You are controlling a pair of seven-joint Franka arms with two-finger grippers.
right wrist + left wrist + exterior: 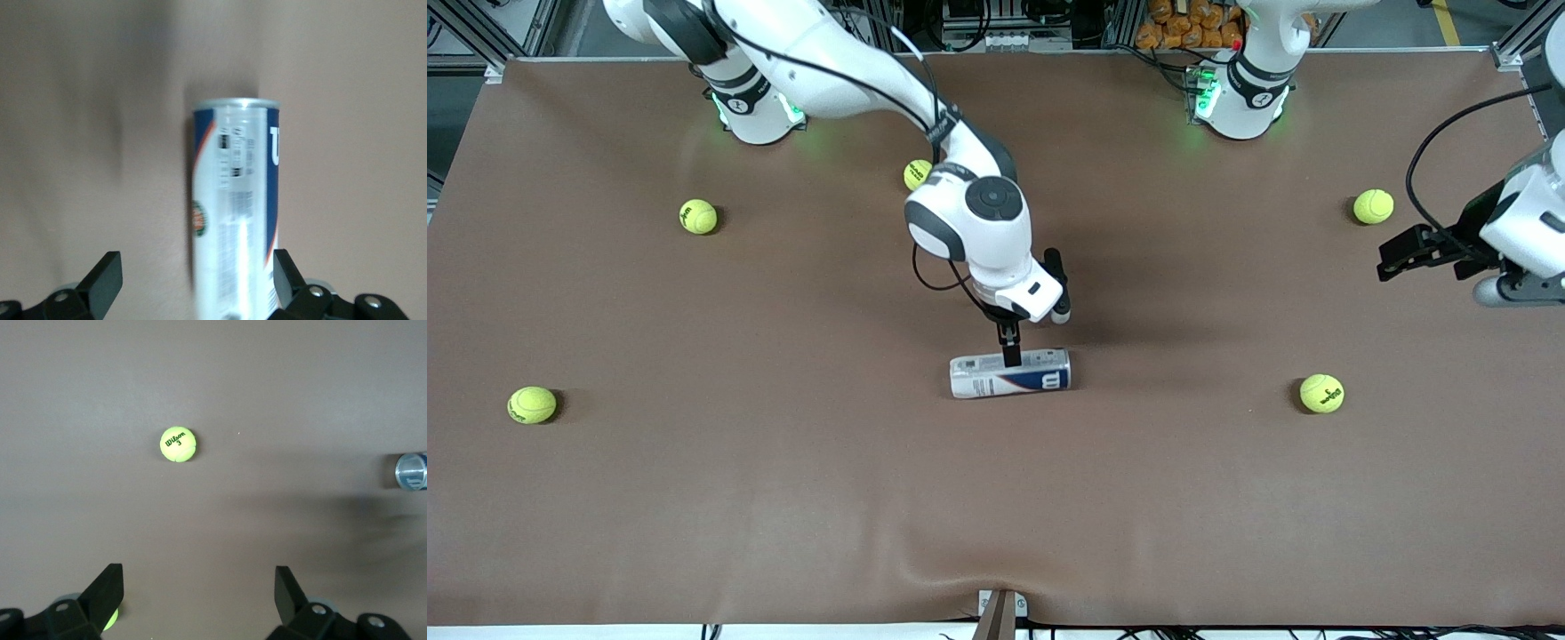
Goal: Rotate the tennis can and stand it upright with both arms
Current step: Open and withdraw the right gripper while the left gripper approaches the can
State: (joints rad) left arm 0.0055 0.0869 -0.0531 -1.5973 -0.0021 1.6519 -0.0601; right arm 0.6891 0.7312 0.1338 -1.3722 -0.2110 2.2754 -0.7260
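Note:
The tennis can [1009, 373] lies on its side in the middle of the brown table, with a white label, blue and red print and a silvery rim. My right gripper [1010, 356] hangs just over the can's middle. In the right wrist view the gripper [197, 280] is open and the can [237, 213] lies lengthwise between the fingers, close to one finger [287, 273]; I cannot tell if they touch. My left gripper [1385, 260] waits open and empty above the left arm's end of the table. The left wrist view shows that gripper [198, 590] and the can's silvery end [411, 471] far off.
Several yellow-green tennis balls lie scattered: one [1321, 393] beside the can toward the left arm's end, one [1373, 206] near the left gripper, one [917, 174] under the right arm, two [698, 216] [532, 404] toward the right arm's end. Two balls show in the left wrist view.

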